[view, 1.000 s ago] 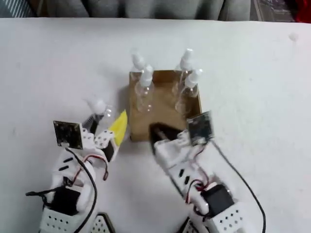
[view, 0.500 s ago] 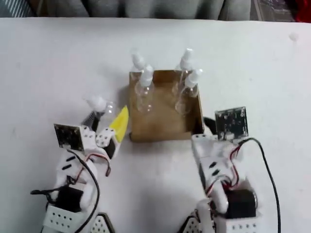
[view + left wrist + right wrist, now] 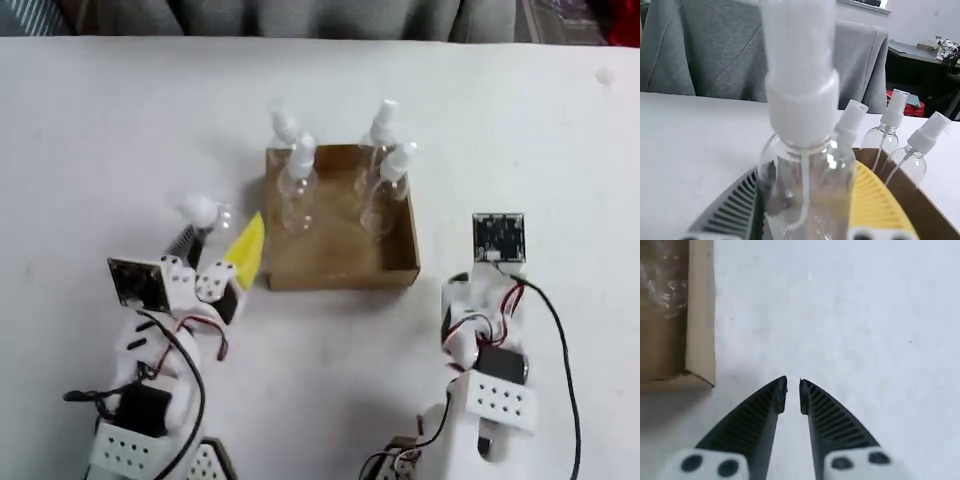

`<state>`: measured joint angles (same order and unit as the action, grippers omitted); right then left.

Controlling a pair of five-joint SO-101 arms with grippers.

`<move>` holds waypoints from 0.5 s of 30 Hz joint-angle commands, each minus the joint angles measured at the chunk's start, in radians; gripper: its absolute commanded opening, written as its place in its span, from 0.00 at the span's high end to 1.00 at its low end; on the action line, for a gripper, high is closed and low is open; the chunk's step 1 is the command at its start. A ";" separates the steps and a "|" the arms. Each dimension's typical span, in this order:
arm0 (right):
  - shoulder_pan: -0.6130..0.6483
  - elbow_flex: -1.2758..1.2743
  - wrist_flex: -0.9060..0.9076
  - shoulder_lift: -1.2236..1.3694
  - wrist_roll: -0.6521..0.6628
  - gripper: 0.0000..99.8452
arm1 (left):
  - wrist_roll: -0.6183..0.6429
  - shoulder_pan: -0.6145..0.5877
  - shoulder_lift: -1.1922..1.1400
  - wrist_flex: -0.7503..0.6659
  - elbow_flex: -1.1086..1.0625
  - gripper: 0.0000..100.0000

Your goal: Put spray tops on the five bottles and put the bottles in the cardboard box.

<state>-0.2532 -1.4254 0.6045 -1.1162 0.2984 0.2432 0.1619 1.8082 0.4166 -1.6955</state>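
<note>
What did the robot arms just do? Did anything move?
The right gripper pulled back from the front of the box and off to the side, its jaws shut on nothing. The left gripper kept hold of the last bottle beside the box, hardly moving. The box and the four bottles in it stayed put.
</note>
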 commanded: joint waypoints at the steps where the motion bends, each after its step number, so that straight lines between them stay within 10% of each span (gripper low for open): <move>1: 0.015 0.002 -0.038 0.053 0.158 0.98 | 0.011 0.036 0.015 -0.077 0.003 0.98; 15: 0.077 -0.006 -0.038 0.102 0.269 0.98 | 0.003 0.222 0.012 -0.092 0.121 0.98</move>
<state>-0.1872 -1.4392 0.5877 -1.0196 0.5501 0.2432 0.3705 1.8082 0.3199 -1.6617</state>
